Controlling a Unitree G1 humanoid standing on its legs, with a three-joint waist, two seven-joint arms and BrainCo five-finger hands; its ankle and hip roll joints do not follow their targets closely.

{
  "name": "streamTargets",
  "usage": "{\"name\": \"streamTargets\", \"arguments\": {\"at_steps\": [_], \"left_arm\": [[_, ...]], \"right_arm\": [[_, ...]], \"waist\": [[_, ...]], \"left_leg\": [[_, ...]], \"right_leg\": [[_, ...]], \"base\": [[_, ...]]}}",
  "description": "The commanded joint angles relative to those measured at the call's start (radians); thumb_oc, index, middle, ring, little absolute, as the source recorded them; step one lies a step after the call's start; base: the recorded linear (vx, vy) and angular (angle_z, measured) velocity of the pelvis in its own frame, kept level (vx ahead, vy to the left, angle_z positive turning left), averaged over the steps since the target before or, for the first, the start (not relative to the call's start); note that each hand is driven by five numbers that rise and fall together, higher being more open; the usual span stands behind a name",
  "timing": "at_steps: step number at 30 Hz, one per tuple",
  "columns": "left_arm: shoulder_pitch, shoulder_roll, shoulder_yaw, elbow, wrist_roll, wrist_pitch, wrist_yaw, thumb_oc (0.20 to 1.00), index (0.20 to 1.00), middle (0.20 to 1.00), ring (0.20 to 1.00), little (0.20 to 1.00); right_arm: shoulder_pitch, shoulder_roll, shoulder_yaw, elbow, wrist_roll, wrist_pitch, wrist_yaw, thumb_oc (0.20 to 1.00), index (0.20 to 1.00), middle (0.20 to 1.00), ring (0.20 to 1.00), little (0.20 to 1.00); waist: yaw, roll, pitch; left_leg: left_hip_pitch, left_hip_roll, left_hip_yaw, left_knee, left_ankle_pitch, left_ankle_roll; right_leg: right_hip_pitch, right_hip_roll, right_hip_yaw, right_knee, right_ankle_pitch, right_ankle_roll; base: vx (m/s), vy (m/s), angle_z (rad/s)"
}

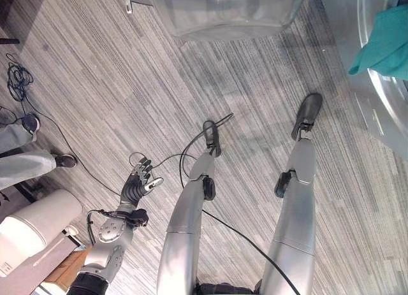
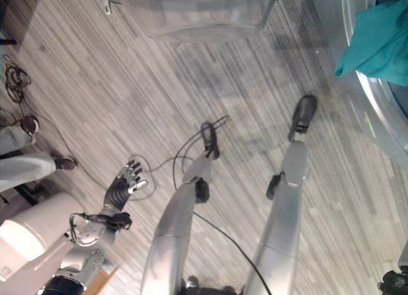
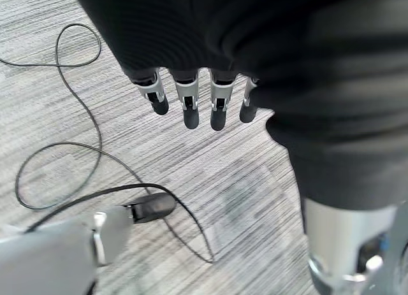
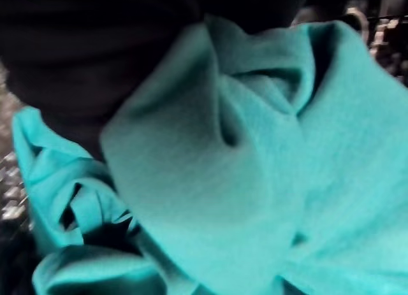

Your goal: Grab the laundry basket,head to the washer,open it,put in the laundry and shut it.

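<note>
1. No writing is showing legibly on anything here.
2. The teal cloth [image 1: 382, 43] is lying bunched in soft folds, draping over the washer's metal drum rim [image 1: 376, 97].
3. The right hand is buried behind that cloth in its wrist view, so I cannot tell its finger state.
4. The left hand [image 1: 136, 183] is hanging well away from the washer over the striped grey floor [image 1: 127, 85], fingers [image 3: 191, 107] straight, holding nothing.
5. A person's shoe [image 1: 65, 160] is resting on that floor near the left hand.

Floor [image 1: 127, 85]: grey streaked carpet. White bin [image 1: 35, 228] at left; person's trouser leg [image 1: 22, 167] and shoe [image 1: 65, 160] nearby.
</note>
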Motion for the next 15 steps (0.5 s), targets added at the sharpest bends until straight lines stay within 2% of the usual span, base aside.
{"name": "streamTargets", "arguments": {"at_steps": [1, 2, 6, 7, 8, 9, 11, 14, 15], "left_arm": [[0.06, 0.015, 0.009, -0.01, -0.025, -0.024, -0.021, 1.0, 1.0, 1.0, 1.0, 1.0], [0.05, 0.013, 0.003, -0.008, -0.027, -0.027, -0.035, 1.0, 1.0, 1.0, 1.0, 1.0], [0.044, 0.033, 0.002, -0.009, -0.031, -0.021, -0.039, 1.0, 1.0, 1.0, 1.0, 1.0], [0.043, 0.028, 0.007, 0.001, -0.029, -0.016, -0.043, 1.0, 1.0, 1.0, 1.0, 1.0], [0.037, 0.037, 0.003, 0.017, -0.028, -0.012, -0.044, 1.0, 1.0, 1.0, 1.0, 1.0], [0.038, 0.042, 0.003, 0.018, -0.028, -0.012, -0.044, 1.0, 1.0, 1.0, 1.0, 1.0], [0.038, 0.067, 0.001, 0.028, -0.034, -0.017, -0.044, 1.0, 1.0, 1.0, 1.0, 1.0], [0.037, 0.074, 0.007, 0.033, -0.044, -0.025, -0.043, 1.0, 1.0, 1.0, 1.0, 1.0], [0.038, 0.078, 0.006, 0.033, -0.044, -0.025, -0.043, 1.0, 1.0, 1.0, 1.0, 1.0]], "right_arm": [[-0.156, -0.242, 0.25, -0.099, -0.177, -0.014, 0.064, 1.0, 1.0, 1.0, 1.0, 1.0], [-0.125, -0.234, 0.224, -0.083, -0.144, -0.027, 0.111, 1.0, 1.0, 1.0, 1.0, 1.0], [-0.063, -0.199, 0.174, -0.12, -0.095, -0.047, 0.144, 1.0, 1.0, 1.0, 1.0, 1.0], [-0.025, -0.2, 0.149, -0.147, -0.033, -0.074, 0.18, 1.0, 1.0, 1.0, 1.0, 1.0], [0.031, -0.196, 0.087, -0.212, 0.04, -0.103, 0.16, 1.0, 1.0, 1.0, 1.0, 1.0], [0.049, -0.198, 0.07, -0.22, 0.038, -0.102, 0.155, 1.0, 1.0, 1.0, 1.0, 1.0], [0.167, -0.196, -0.07, -0.303, 0.149, -0.16, 0.148, 1.0, 1.0, 1.0, 1.0, 1.0], [0.282, -0.203, -0.179, -0.472, 0.15, -0.208, 0.102, 1.0, 1.0, 1.0, 1.0, 1.0], [0.3, -0.204, -0.195, -0.482, 0.147, -0.206, 0.098, 1.0, 1.0, 1.0, 1.0, 1.0]], "waist": [[-0.001, 0.072, 0.001], [-0.003, 0.074, 0.001], [-0.011, 0.055, 0.001], [-0.019, 0.053, 0.001], [-0.028, 0.045, 0.001], [-0.027, 0.04, 0.001], [-0.037, 0.034, 0.001], [-0.045, 0.034, 0.001], [-0.044, 0.031, 0.001]], "left_leg": [[0.261, 0.113, -0.08, -0.119, -0.082, -0.085], [0.258, 0.115, -0.08, -0.116, -0.081, -0.085], [0.263, 0.119, -0.079, -0.11, -0.079, -0.086], [0.261, 0.122, -0.079, -0.11, -0.08, -0.086], [0.266, 0.125, -0.081, -0.103, -0.083, -0.086], [0.268, 0.125, -0.082, -0.102, -0.083, -0.085], [0.274, 0.119, -0.091, -0.085, -0.09, -0.083], [0.288, 0.109, -0.094, -0.08, -0.097, -0.079], [0.29, 0.109, -0.095, -0.08, -0.097, -0.079]], "right_leg": [[0.016, 0.087, -0.093, 0.308, -0.309, -0.011], [0.018, 0.088, -0.096, 0.309, -0.309, -0.012], [0.031, 0.091, -0.101, 0.305, -0.303, -0.016], [0.034, 0.094, -0.105, 0.301, -0.301, -0.017], [0.046, 0.093, -0.108, 0.297, -0.295, -0.018], [0.049, 0.093, -0.109, 0.296, -0.295, -0.017], [0.086, 0.085, -0.116, 0.281, -0.284, -0.018], [0.116, 0.077, -0.113, 0.26, -0.272, -0.017], [0.119, 0.077, -0.114, 0.259, -0.272, -0.017]], "base": [[-0.01, -0.054, -0.01], [-0.01, -0.05, 0.0], [0.0, 0.003, -0.02], [0.0, 0.0, 0.0], [0.0, 0.0, 0.0], [0.0, 0.0, 0.0], [-0.03, 0.047, 0.03], [-0.02, 0.056, 0.01], [-0.02, 0.046, -0.03]]}}
